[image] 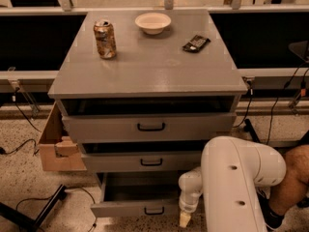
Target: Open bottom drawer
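The bottom drawer (126, 209) is the narrowest grey front, lowest on the cabinet, with a small black bar handle (153, 210). It stands pulled out, and its plain grey tray (140, 191) shows inside. My gripper (185, 220) hangs at the end of the white arm (241, 187), just right of the handle at the drawer's front, at the handle's height. It does not touch the handle. The mid-sized drawer front (145, 162) and the widest drawer front (149, 127) above stand slightly out.
On the grey cabinet top (149, 69) stand a can (105, 38), a white bowl (152, 22) and a dark snack packet (196, 43). A cardboard box (55, 146) sits left of the cabinet. A person's leg (294, 178) is at the right. Cables and a black bar (34, 214) lie on the floor.
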Action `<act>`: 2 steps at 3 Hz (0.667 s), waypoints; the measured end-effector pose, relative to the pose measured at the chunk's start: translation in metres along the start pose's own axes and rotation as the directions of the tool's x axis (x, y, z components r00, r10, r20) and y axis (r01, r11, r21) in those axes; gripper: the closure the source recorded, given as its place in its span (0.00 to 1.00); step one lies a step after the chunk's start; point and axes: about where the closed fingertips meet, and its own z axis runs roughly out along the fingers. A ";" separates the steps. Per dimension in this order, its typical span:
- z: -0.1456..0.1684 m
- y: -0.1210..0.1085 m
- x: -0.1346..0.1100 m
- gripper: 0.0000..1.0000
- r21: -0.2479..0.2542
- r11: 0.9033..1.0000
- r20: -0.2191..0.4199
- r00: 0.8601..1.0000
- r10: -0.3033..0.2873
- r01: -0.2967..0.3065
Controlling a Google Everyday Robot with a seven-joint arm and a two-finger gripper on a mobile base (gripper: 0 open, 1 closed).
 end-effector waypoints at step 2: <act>-0.012 0.019 0.003 0.88 -0.022 1.000 -0.034 0.999 0.000 0.000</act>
